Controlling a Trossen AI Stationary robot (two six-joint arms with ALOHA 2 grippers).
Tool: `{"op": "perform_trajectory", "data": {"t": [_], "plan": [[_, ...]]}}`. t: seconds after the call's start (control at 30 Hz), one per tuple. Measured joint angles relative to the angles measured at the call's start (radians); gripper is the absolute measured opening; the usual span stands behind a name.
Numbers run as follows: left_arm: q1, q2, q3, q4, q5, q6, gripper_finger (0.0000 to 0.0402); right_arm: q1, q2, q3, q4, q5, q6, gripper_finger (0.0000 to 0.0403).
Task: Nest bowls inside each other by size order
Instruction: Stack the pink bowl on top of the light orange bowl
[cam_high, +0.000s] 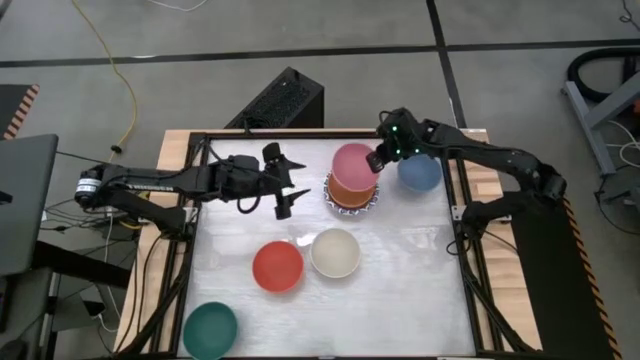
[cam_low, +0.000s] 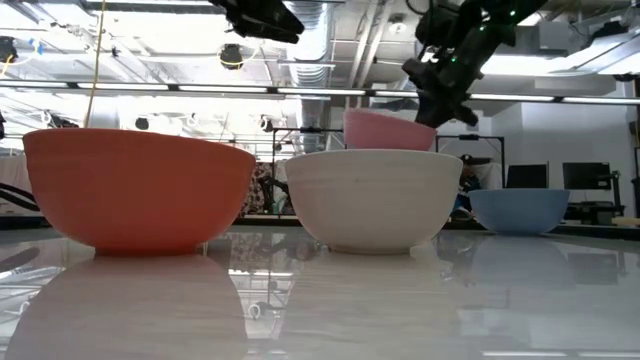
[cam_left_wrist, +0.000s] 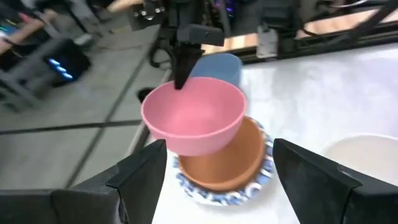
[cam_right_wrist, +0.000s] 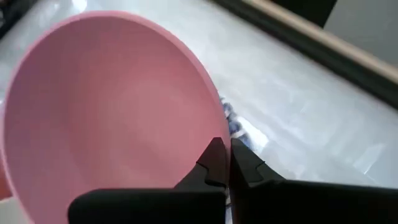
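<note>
A pink bowl hangs tilted just above an orange bowl that sits inside a blue-patterned white bowl at the table's far middle. My right gripper is shut on the pink bowl's rim. My left gripper is open and empty, to the left of the stack. A blue bowl stands right of the stack. A red bowl, a cream bowl and a dark green bowl stand nearer. My right gripper pinches the pink bowl's rim on the bowl's right side, one finger inside the bowl and one outside. The fingers come from above, slanting down from the right. The bowl hangs tilted over the orange bowl; whether it touches it I cannot tell.
A black frame borders the white table top. A black box stands behind the table's far edge. Free room lies on the table's right half, near the front.
</note>
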Motion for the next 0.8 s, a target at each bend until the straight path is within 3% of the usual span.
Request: {"op": "perform_trajectory", "data": {"t": [0.17, 0.8], "plan": [[0.000, -0.038, 0.000, -0.067, 0.046, -0.043, 0.0284, 0.015, 0.054, -0.001, 0.004, -0.049, -0.003, 0.0006], [0.001, -0.096, 0.000, -0.246, 0.041, -0.072, 0.0284, 0.005, 0.187, -0.001, -0.007, -0.069, -0.018, 0.0013]]}}
